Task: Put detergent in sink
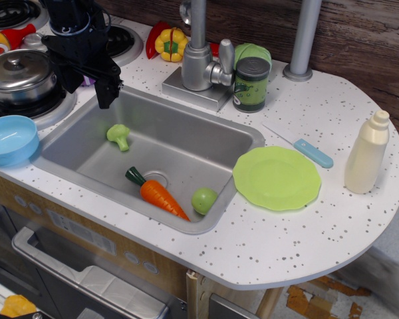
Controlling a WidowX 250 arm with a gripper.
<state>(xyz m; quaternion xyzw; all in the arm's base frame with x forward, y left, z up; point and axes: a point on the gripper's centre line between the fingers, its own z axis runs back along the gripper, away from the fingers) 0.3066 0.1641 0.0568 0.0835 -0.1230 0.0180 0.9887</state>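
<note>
Detergent (367, 153) upright on counter (right of plate (276, 177)) — gripper (90, 87) far off, jaw state unclear.

One camera, high and in front, looking down across the kitchen corner

It stands above the near edge of the worktop (306, 232) and tilts down toward the back wall, fairly close in: the sink (179, 143) fills the middle, the stove sits far left, the rounded end right, and cupboard fronts show below
</note>
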